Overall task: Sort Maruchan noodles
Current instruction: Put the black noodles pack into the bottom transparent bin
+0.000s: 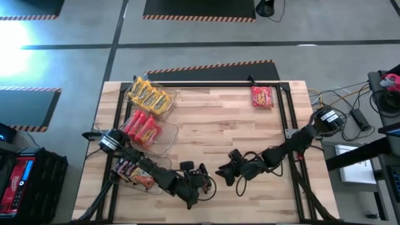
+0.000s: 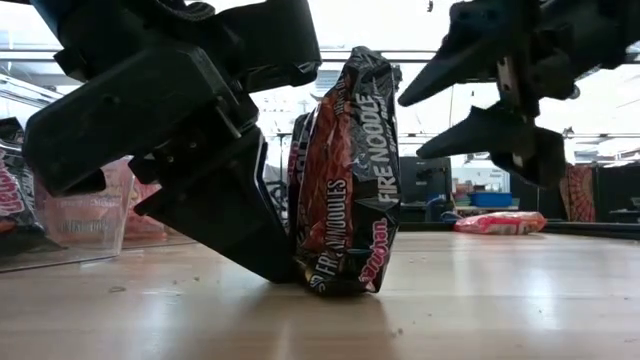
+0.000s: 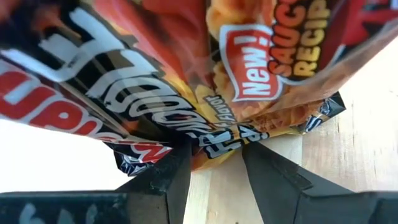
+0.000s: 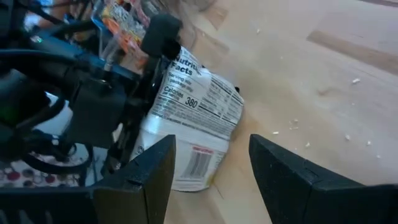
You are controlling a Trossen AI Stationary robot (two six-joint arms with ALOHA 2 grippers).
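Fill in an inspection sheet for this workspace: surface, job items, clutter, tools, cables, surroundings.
Surface: wooden table, bare in the middle, small crumbs near the front.
Job items: dark Fire Noodles packet standing on edge at front centre; red packet lying alone at the far right; yellow packets, red packets and dark packets in three clear bins along the left.
Clutter: nothing seen beyond the crumbs.
Tools: left tool shut on the dark packet; right tool open, empty, facing the packet's label side.
Cables: loose wires off the table's right edge.
Surroundings: grey floor with striped mats; equipment at both sides.
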